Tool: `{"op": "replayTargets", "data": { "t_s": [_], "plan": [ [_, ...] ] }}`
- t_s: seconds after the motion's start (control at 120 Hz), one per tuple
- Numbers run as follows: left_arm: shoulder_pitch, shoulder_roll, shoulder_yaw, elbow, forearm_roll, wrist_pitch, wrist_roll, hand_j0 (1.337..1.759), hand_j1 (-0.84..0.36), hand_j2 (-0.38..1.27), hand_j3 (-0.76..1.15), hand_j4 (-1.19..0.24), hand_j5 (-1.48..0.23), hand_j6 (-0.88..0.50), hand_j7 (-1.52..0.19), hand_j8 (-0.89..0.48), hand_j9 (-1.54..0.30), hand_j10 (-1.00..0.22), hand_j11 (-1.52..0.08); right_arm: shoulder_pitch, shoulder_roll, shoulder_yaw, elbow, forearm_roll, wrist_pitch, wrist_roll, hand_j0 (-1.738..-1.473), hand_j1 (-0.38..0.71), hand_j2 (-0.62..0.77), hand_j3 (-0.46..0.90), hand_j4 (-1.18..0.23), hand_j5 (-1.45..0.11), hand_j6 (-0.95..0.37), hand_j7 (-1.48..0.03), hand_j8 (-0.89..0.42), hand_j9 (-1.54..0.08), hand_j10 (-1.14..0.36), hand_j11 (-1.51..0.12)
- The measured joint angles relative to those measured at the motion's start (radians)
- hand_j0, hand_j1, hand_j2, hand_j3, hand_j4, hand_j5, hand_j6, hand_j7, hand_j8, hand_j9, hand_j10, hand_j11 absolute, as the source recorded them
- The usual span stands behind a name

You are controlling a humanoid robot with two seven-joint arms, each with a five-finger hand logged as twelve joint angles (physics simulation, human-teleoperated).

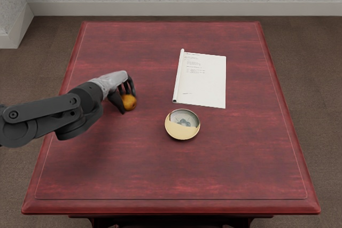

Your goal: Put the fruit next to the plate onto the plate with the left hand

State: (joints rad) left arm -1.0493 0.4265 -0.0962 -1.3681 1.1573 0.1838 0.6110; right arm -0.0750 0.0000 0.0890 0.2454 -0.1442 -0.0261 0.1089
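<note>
**Red-stained wood table, fruit in the left hand**

Item: table (160,169), red wood, with a raised lip along its edges. The left hand (120,90) was in from the left edge, fingers curled around the orange fruit (129,102); whether the fruit was lifted could not be told. The gold-rimmed plate (170,127) lay right of the hand and slightly nearer, apart from the fruit, bare wood between. A white paper sheet (203,78) lay farther right, beyond the plate.
</note>
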Motion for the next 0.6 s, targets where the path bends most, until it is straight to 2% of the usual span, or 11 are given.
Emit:
{"op": "replayTargets", "data": {
  "t_s": [0.183,0.267,0.325,0.45,0.6],
  "plan": [
    [-0.001,0.001,0.0,0.0,-0.005,-0.005,-0.001,1.654,-0.27,0.45,0.0,-0.74,-0.91,-0.59,-0.94,-0.57,-0.95,-0.6,-0.97,0.0,0.0,0.0,0.0,0.0,0.0,0.0,-1.658,-0.33,0.0,0.0,-0.02,-0.02,-0.02,-0.02,-0.02,-0.02,-0.02,-0.02],
    [-0.024,0.006,-0.001,0.001,-0.044,-0.019,-0.001,1.655,-0.28,0.47,0.0,-0.72,-0.94,-0.56,-0.96,-0.55,-0.96,-0.59,-0.98,0.0,0.0,0.0,0.0,0.0,0.0,0.0,-1.658,-0.33,0.0,0.0,-0.02,-0.02,-0.01,-0.02,-0.01,-0.02,-0.01,-0.02],
    [-0.042,0.015,-0.014,0.002,-0.091,-0.058,-0.001,1.655,-0.29,0.43,0.0,-0.7,-0.97,-0.54,-0.97,-0.54,-0.97,-0.59,-0.98,0.0,0.0,0.0,0.0,0.0,0.0,0.0,-1.658,-0.33,0.0,0.0,-0.02,-0.02,-0.01,-0.02,-0.01,-0.02,-0.01,-0.02],
    [-0.042,0.025,-0.077,0.003,-0.148,-0.159,-0.001,1.656,-0.33,0.52,0.0,-0.68,-0.98,-0.52,-0.98,-0.53,-0.97,-0.58,-0.98,0.0,0.0,0.0,0.0,0.0,0.0,0.0,-1.658,-0.33,0.0,0.0,-0.02,-0.02,-0.01,-0.02,-0.01,-0.02,-0.01,-0.02],
    [-0.043,0.046,-0.173,0.004,-0.211,-0.299,-0.001,1.656,-0.34,0.51,0.0,-0.66,-0.99,-0.51,-0.98,-0.52,-0.98,-0.57,-0.98,0.0,0.0,0.0,0.0,0.0,0.0,0.0,-1.658,-0.33,0.0,0.0,-0.02,-0.02,-0.01,-0.02,-0.01,-0.02,-0.01,-0.02]
  ]
}}
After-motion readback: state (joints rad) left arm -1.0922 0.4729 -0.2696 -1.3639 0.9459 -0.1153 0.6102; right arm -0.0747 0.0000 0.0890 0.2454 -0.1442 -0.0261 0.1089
